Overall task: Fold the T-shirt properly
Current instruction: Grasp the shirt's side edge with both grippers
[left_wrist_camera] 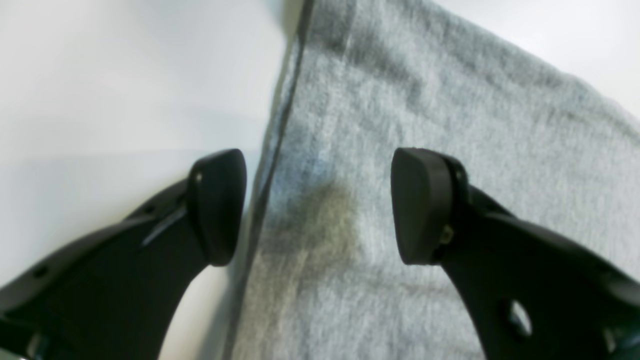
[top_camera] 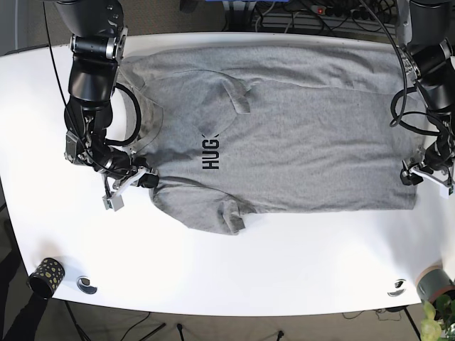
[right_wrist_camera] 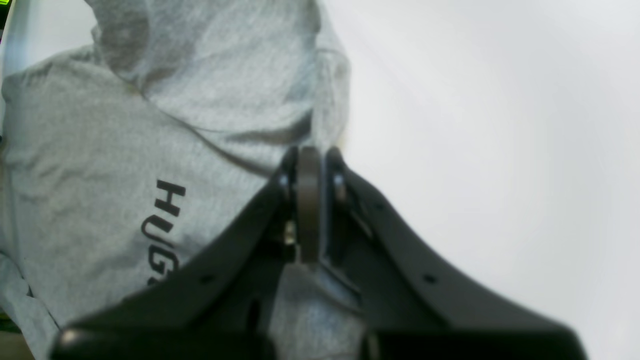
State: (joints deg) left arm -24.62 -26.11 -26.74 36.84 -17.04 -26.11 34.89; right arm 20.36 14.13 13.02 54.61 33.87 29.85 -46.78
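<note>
A grey T-shirt point(top_camera: 284, 128) with black "HUG" lettering point(top_camera: 211, 153) lies spread on the white table point(top_camera: 298, 263), with the near sleeve rumpled. My right gripper point(top_camera: 146, 180) is shut on a fold of shirt fabric at the shoulder edge. In the right wrist view the jaws point(right_wrist_camera: 310, 165) pinch grey cloth point(right_wrist_camera: 100, 150) beside the lettering. My left gripper point(top_camera: 414, 177) is at the shirt's hem corner. In the left wrist view it point(left_wrist_camera: 320, 205) is open and empty, straddling the cloth edge, one fingertip point(left_wrist_camera: 217, 207) over bare table and the other over the fabric point(left_wrist_camera: 450, 125).
A dark dotted cup point(top_camera: 46, 273) and a small round object point(top_camera: 87, 284) sit near the front left table edge. Another small round object point(top_camera: 397, 288) and a grey cup point(top_camera: 435, 283) are at the front right. Cables point(top_camera: 298, 14) run behind the table.
</note>
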